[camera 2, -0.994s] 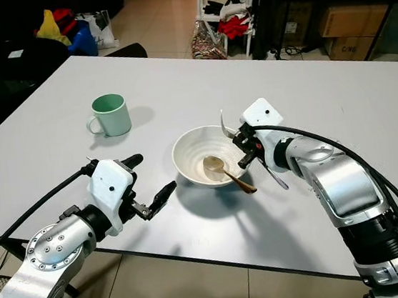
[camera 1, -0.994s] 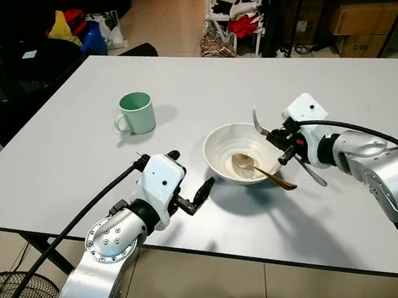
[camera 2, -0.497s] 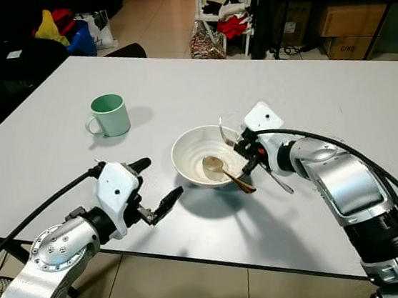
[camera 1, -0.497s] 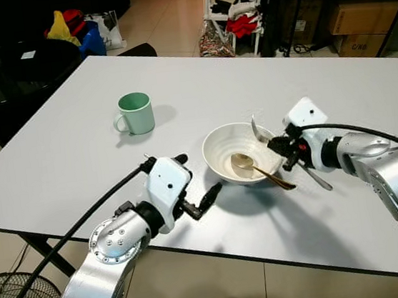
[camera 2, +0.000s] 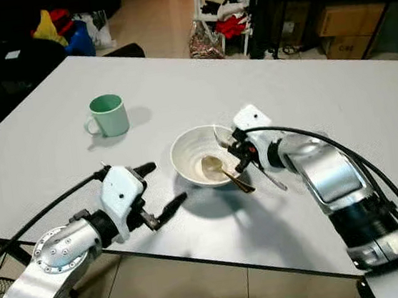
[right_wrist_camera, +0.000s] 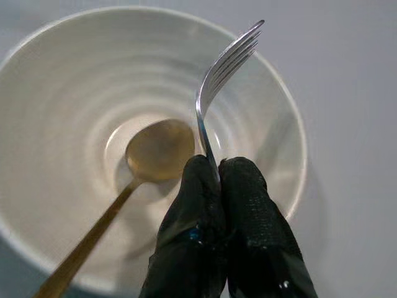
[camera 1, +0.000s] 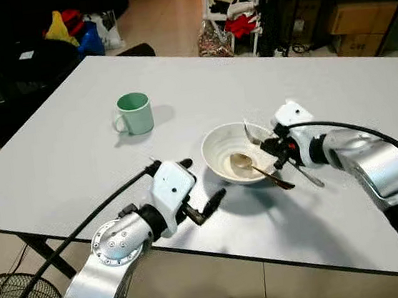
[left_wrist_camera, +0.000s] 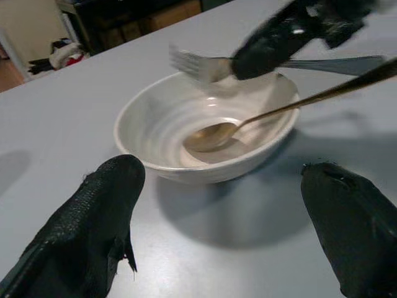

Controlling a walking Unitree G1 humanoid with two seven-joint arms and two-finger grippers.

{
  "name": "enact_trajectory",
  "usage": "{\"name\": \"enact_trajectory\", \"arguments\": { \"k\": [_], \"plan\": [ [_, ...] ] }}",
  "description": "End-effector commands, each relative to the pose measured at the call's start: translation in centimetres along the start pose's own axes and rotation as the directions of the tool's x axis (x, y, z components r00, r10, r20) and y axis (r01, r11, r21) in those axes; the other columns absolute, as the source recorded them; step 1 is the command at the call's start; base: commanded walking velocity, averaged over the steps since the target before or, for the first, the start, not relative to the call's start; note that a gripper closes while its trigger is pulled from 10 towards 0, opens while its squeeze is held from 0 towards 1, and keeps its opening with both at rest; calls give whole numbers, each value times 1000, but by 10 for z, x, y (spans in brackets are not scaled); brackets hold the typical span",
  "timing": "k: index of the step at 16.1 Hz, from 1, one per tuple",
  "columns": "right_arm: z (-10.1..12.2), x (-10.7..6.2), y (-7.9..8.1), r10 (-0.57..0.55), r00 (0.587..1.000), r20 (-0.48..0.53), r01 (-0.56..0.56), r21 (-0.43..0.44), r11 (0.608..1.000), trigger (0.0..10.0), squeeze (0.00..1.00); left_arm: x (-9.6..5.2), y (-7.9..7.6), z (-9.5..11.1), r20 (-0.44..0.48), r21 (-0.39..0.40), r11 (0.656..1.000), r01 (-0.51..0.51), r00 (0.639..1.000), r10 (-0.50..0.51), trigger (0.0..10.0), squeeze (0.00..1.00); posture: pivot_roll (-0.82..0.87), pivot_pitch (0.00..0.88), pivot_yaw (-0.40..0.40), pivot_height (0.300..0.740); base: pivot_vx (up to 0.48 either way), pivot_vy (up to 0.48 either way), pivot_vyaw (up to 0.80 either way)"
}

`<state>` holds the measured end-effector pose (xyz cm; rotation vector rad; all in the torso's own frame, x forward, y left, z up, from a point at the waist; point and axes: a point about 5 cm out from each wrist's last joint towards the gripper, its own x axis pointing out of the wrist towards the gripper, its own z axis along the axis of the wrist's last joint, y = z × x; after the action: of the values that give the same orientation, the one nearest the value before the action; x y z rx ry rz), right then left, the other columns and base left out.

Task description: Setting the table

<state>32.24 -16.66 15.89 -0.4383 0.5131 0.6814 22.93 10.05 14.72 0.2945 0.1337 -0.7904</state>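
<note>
My right gripper [right_wrist_camera: 220, 180] pinches the fork [right_wrist_camera: 217, 81] over the bowl [camera 1: 217, 147], left gripper [left_wrist_camera: 217, 236] wide open beside it; I'd lower tines gently, clear of the spoon [camera 1: 247, 163].

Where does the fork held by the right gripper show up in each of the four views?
Left eye view: the fork is over the far right rim of the white bowl, pinched in the right gripper.
Right eye view: same place, tines over the rim.
Left wrist view: near the top, tines above the bowl.
Right wrist view: centre, rising from the shut fingers.
Shared landmark: the gold spoon lying in the bowl.
</note>
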Motion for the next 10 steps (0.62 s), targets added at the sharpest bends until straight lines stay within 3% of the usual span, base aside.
{"name": "enact_trajectory", "arguments": {
  "k": [1,10],
  "plan": [
    [6,3,-3,-7,1000,2,7,-25,1000,10000,0,0,-3,0,-5,2,1000,22,1000,-22,10000,0,98,0,10,740,0,0,0],
    [13,32,0,38,998,-51,-38,4,999,10000,0,0,-5,0,-9,11,999,46,999,-46,10000,0,97,0,19,740,0,0,0]
  ]
}}
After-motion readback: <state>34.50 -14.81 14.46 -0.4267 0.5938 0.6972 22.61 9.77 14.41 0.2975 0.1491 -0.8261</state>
